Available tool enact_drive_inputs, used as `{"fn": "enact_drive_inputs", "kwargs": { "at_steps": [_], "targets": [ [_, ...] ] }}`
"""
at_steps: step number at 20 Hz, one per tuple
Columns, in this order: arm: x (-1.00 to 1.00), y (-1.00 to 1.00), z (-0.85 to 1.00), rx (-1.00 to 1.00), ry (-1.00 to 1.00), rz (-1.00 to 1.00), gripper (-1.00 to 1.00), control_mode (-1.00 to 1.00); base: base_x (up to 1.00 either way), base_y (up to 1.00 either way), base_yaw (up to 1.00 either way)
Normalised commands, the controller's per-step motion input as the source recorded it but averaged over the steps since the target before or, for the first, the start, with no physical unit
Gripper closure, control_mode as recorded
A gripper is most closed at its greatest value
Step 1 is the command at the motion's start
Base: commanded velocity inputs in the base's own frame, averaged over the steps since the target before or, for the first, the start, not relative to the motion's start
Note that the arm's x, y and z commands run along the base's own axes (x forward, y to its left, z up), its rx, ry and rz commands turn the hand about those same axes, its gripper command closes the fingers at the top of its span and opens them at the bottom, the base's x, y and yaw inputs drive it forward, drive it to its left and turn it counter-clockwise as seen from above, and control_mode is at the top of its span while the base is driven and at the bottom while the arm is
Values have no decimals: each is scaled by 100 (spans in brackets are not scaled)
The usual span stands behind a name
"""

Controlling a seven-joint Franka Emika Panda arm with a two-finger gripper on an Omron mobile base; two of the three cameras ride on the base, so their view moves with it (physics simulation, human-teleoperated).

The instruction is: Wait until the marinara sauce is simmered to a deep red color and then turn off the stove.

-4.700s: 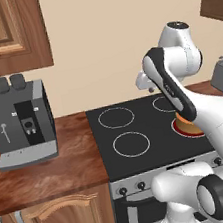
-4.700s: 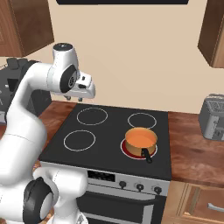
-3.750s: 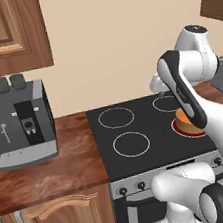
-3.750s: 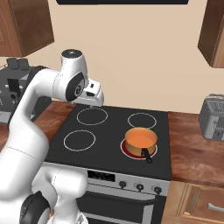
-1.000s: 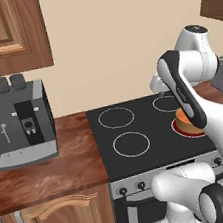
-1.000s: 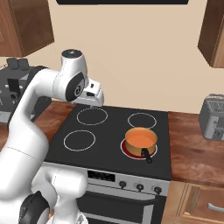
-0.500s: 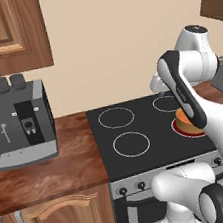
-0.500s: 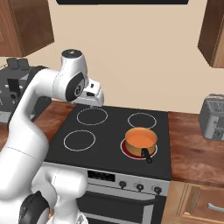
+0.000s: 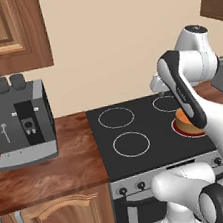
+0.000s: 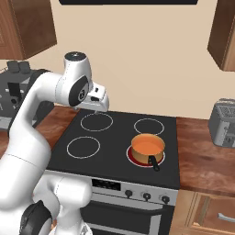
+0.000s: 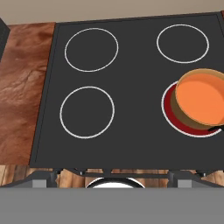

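Nearest, along the front of the stove (image 10: 119, 151): a silver panel with small black knobs (image 10: 147, 196), oven door below. On the near right burner (image 11: 170, 111), glowing red: a small copper-tan saucepan (image 10: 148, 149) with a thin dark handle (image 10: 153, 163) pointing toward the front edge. Inside the pan, the marinara sauce (image 11: 200, 97): smooth, flat, round surface, clearly orange, lighter than the red ring under the pan. No lid, nothing on the sauce. In the left base view, pan partly hidden behind the white arm, much of its tan side and orange sauce (image 9: 182, 118) showing.

Near left burner (image 11: 87, 112) bare, just a white ring on black glass. Same for the two far burners, left (image 11: 91, 49) and right (image 11: 182, 43).

Above the far left part of the cooktop, high over the glass: the gripper (image 10: 97, 110), touching nothing, well apart from the pan, looking down over the whole cooktop. Fingers spread as wide as possible, nothing between them.

Left of the stove, on the brown wooden counter (image 9: 46, 168): a grey coffee machine (image 9: 20, 124), near the wall. Right of the stove, on the counter, a grey toaster (image 10: 224, 122). Wooden cabinets (image 9: 8, 35) above on both sides; nothing standing between gripper and knobs.
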Motion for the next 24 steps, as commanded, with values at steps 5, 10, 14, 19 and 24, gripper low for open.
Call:
{"fn": "enact_drive_inputs", "kwargs": {
  "at_steps": [5, 10, 14, 19, 24],
  "targets": [
    [0, 0, 0, 0, 0, 0, -100, -100, 0, 0, 0],
    [0, 0, 0, 0, 0, 0, -100, -100, 0, 0, 0],
    [0, 0, 0, 0, 0, 0, -100, -100, 0, 0, 0],
    [0, 0, 0, 0, 0, 0, -100, -100, 0, 0, 0],
    [0, 0, 0, 0, 0, 0, -100, -100, 0, 0, 0]
  ]
}}
